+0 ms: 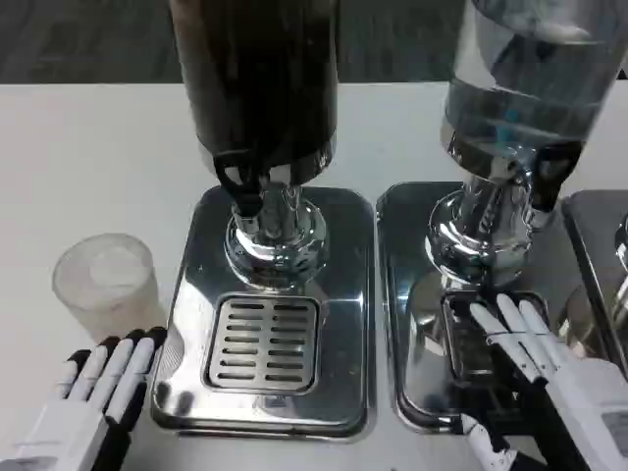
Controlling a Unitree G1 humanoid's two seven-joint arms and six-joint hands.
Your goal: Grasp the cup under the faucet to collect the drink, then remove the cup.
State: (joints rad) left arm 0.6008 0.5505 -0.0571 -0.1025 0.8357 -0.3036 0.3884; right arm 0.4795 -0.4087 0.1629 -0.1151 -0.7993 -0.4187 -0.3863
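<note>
- Cup (104, 280) is being left standing upright on the white table (78, 157), left of the dark dispenser (257, 88) and its drip tray (261, 343), not under a faucet.
- Left hand (93, 397) is being held flat just below the cup, fingers straight, side by side, holding nothing.
- Right hand (554, 378) is being rested over the clear dispenser's (525, 78) tray, fingers extended, empty.

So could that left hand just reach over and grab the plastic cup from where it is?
Probably yes. The left hand lies open on the table just below the cup, fingertips pointing toward it, with only bare table between them. The dispenser base stands beside the cup, not across the path.
</note>
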